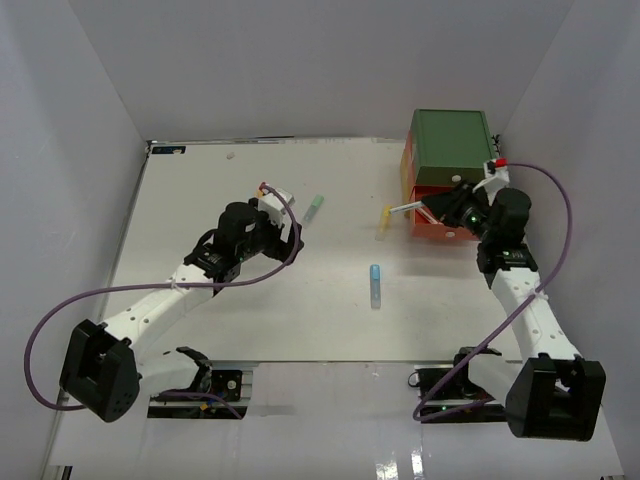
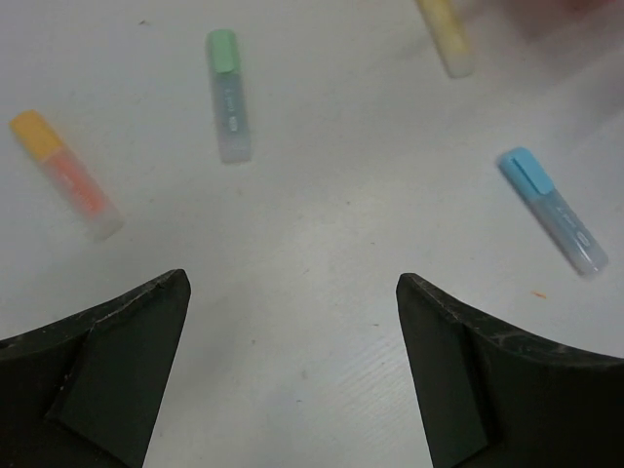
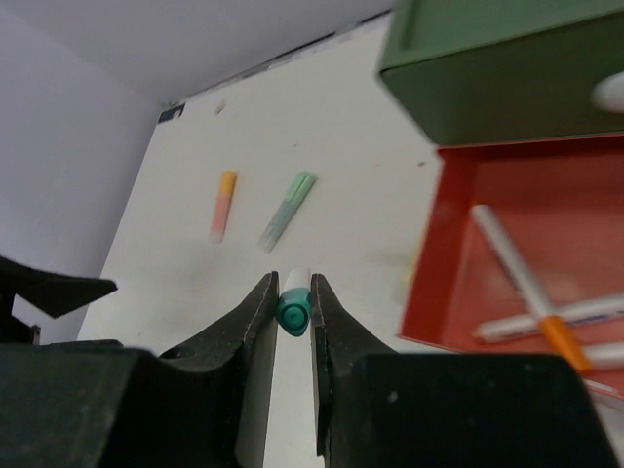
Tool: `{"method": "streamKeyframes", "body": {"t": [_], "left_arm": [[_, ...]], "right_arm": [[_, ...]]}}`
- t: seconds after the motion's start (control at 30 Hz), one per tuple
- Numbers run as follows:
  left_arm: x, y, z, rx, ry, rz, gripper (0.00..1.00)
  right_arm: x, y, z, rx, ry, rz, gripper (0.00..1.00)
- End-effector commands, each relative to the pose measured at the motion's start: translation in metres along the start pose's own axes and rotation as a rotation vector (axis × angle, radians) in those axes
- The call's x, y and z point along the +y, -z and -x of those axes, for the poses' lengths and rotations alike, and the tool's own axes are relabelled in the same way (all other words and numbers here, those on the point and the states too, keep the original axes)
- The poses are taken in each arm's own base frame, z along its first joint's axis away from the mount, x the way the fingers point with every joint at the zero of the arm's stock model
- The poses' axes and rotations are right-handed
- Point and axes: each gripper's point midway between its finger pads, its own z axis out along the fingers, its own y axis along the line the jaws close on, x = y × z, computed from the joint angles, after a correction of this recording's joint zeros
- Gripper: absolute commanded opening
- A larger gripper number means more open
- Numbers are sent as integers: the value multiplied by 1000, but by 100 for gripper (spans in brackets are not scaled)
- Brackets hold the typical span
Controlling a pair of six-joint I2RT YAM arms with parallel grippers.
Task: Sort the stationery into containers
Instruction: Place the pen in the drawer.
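Left claw [image 2: 292, 283] stood wide open over the surface [image 2: 322, 224], holding nothing; right claw [image 3: 292, 280] pinched a teal-capped pen [image 3: 292, 314] beside the red drawer [image 3: 448, 244]

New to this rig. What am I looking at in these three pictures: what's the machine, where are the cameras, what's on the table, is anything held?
The machine is two white robot arms, a left arm and a right arm, bolted at the near edge of a table. The wide picture looks down from above and behind them. The other two come from a camera on each wrist, so the dark shapes at the bottom are that arm's own fingers.

Four markers lie loose on the table: an orange highlighter, a green highlighter, a yellow highlighter and a blue highlighter. At the far right a green drawer sits above an open red drawer with pens inside.

The left fingers are spread and empty. The right fingers are closed on a teal-capped pen.
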Motion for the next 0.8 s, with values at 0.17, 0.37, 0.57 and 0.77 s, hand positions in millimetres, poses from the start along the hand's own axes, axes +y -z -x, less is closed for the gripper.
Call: {"method": "streamKeyframes", "body": {"t": [0.17, 0.37, 0.57, 0.77], "left_arm": [[104, 22, 11, -58, 388, 325, 98], [115, 27, 10, -65, 386, 368, 98], [112, 26, 12, -65, 381, 348, 98], [111, 29, 16, -77, 379, 343, 98]], "right_arm": [[-68, 36, 50, -108, -58, -143, 12], [-98, 24, 53, -65, -112, -214, 33], [-131, 34, 65, -42, -38, -431, 54], [-123, 60, 68, -68, 85, -518, 59]]}}
